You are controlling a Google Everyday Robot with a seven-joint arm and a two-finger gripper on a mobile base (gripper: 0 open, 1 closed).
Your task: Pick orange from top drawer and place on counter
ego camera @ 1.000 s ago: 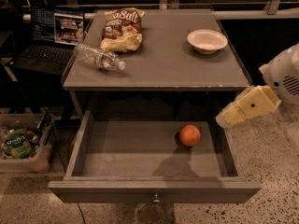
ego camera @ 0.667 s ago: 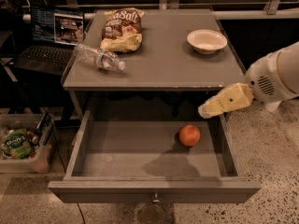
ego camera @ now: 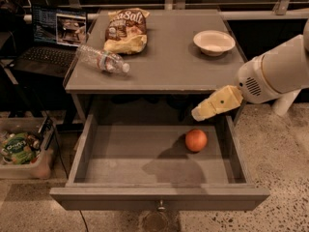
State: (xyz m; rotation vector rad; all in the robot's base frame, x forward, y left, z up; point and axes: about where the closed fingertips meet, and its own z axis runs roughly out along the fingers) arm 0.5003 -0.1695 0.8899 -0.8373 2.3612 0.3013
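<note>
Gripper (ego camera: 199, 113) just above orange (ego camera: 196, 140)

- The robot's single arm (ego camera: 282, 66), cased in white, reaches in from the right edge of the camera view and slopes down toward the left.
- A rounded white wrist housing (ego camera: 251, 85), marked with a small patch of vent holes, caps the arm's lower end.
- The tan gripper (ego camera: 198, 114) juts from that housing, pointing down and to the left, with its tip just right of the view's centre.
- The gripper hangs in the air, tilted along much the same slope as the arm.
</note>
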